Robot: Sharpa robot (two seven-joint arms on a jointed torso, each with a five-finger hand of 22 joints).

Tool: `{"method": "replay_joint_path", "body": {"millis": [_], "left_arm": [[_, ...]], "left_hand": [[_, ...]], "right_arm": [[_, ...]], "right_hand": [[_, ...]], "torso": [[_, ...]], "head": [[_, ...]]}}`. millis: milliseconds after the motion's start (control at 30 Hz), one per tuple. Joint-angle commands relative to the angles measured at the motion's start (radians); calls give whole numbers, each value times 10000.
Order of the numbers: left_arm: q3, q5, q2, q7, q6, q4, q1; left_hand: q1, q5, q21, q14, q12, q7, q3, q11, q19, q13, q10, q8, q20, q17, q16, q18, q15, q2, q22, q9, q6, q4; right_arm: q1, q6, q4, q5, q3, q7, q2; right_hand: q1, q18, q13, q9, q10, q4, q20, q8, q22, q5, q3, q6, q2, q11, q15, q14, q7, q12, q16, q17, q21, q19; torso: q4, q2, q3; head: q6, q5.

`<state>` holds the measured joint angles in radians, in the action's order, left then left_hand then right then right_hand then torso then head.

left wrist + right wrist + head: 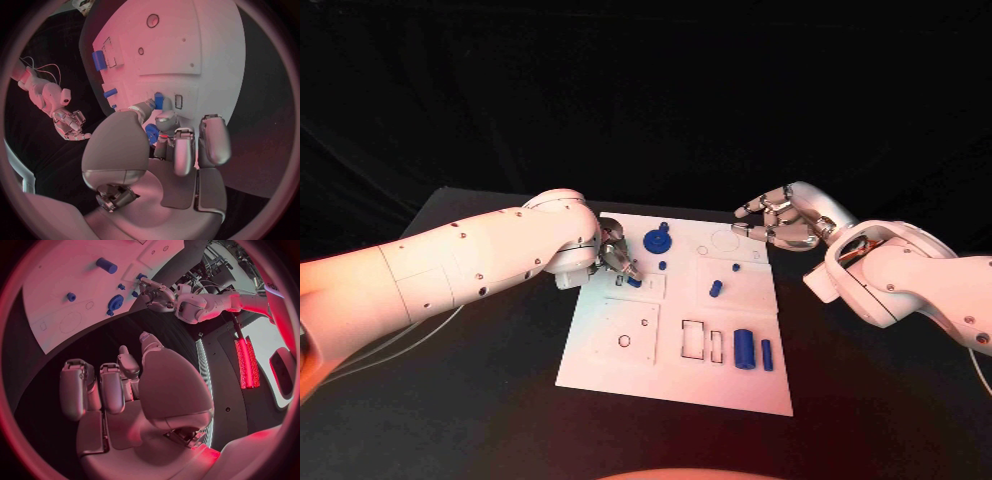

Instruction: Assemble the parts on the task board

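The left hand (607, 255) sits over the task board's (653, 375) left edge, toward ten o'clock of the plate, its fingers (183, 150) drawn together with their tips down on a small blue part (633, 282) at a shallow square recess; in the left wrist view that blue part (159, 100) shows just beyond the fingertips, but whether they pinch it or only touch it cannot be told. A blue gear-like disc (656, 241) lies just beside that hand, toward twelve o'clock of the board. The board itself lies at the middle of the black bench (473, 400), with wide bare bench at six o'clock and along both long edges. On the plate, a small blue peg (715, 289) stands near the centre, a tiny blue piece (736, 267) lies up from it, and two blue bars (744, 349) lie side by side toward four o'clock, next to rectangular outlined slots; a square outline with a small ring hole lies at seven o'clock. The right hand (782, 222) hovers off the board's upper right corner, at two o'clock, apart from the plate, its fingers (112, 387) curled loosely inward and holding nothing. No writing or label can be read on the board or parts.
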<state>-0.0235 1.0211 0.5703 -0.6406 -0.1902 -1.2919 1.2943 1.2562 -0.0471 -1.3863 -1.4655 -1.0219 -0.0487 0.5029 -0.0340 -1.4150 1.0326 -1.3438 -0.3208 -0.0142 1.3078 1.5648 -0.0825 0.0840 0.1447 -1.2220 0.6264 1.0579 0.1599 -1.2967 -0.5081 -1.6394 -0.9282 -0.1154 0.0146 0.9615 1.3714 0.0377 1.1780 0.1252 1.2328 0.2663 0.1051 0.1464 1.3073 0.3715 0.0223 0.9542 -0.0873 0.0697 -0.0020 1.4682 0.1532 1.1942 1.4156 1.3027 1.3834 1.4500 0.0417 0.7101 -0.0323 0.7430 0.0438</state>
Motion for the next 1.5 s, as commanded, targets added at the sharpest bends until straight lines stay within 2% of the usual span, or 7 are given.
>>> {"method": "replay_joint_path", "body": {"millis": [33,400,1033,1500], "left_arm": [[-9,102,-34,-120,-350,-17,-13],[-9,204,-166,-211,-385,59,-13],[-11,332,-386,-356,-546,211,-12],[-18,469,-452,-473,-489,291,-13]], "left_hand": [[-94,-49,-38,-1053,-40,142,94,-17,-19,10,-64,-88,9,2630,60,107,72,-16,-20,56,199,-34],[-585,-47,-85,-1053,-229,199,172,-66,-61,176,-220,-224,25,2630,60,122,111,-21,-106,231,321,80],[-958,-46,-122,-1053,-291,229,138,-92,-94,228,-294,-312,36,2630,60,134,135,-20,-171,357,380,167],[-1557,-40,-171,-1053,-430,243,-307,-102,-139,355,-400,-434,45,2630,60,150,144,87,-261,518,473,390]], "right_arm": [[9,132,-2,-40,1,17,-6],[14,128,4,-40,1,18,-17],[27,137,3,-40,1,23,-22],[32,130,-10,-30,1,33,-11]], "right_hand": [[-18,133,-3,-9,5,5,-61,67,1270,50,-51,-68,79,-33,-70,410,-24,-27,-59,2,-40,-37],[-18,133,-3,-9,5,5,-61,67,1270,50,-51,-68,79,-33,-70,410,-24,-27,-59,2,-40,-37],[-18,133,-3,-9,5,5,-61,67,1270,50,-51,-68,79,-33,-70,410,-24,-27,-59,2,-40,-37],[-20,142,-29,-10,-15,6,-62,75,1245,58,-55,-69,80,-33,-71,402,-24,-49,-86,-37,-79,-58]], "torso": [[6,7,3],[0,7,5],[5,4,4],[13,6,-1]], "head": [[-3,-6],[20,8],[49,-34],[51,-76]]}}
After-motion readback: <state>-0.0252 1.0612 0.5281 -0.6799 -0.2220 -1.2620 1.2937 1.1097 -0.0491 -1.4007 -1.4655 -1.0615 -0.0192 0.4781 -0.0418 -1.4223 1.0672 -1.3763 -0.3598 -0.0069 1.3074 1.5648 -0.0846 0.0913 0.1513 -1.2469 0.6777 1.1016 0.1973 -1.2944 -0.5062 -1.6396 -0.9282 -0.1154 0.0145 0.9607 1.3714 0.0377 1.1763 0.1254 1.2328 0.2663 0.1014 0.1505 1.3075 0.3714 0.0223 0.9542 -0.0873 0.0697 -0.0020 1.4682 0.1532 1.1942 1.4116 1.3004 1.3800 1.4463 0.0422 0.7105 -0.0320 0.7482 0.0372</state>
